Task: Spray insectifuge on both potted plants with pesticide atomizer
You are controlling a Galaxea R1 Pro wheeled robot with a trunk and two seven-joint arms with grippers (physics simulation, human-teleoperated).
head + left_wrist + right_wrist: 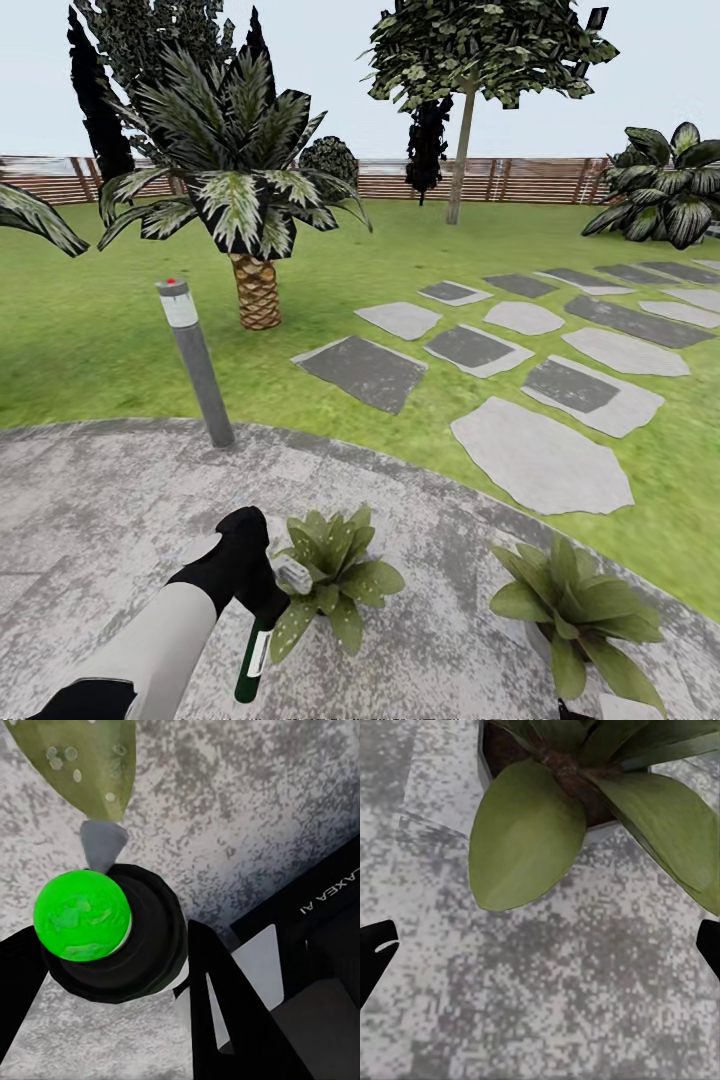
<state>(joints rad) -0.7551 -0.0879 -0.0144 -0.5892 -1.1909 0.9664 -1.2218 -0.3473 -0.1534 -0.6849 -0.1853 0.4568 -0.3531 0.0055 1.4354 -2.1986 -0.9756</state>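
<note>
My left gripper is shut on the pesticide atomizer, a slim dark-green bottle with a white label that hangs down over the paved patio. In the left wrist view the atomizer's bright green tip sits between the black fingers, and a white-speckled leaf lies just beyond it. The near potted plant is right beside this gripper. The second potted plant stands to the right. My right gripper is open and empty above paving, close to a leafy pot.
A grey lamp post stands at the patio's edge, with a palm behind it on the lawn. Grey stepping stones run off to the right. A brown slatted fence closes the back.
</note>
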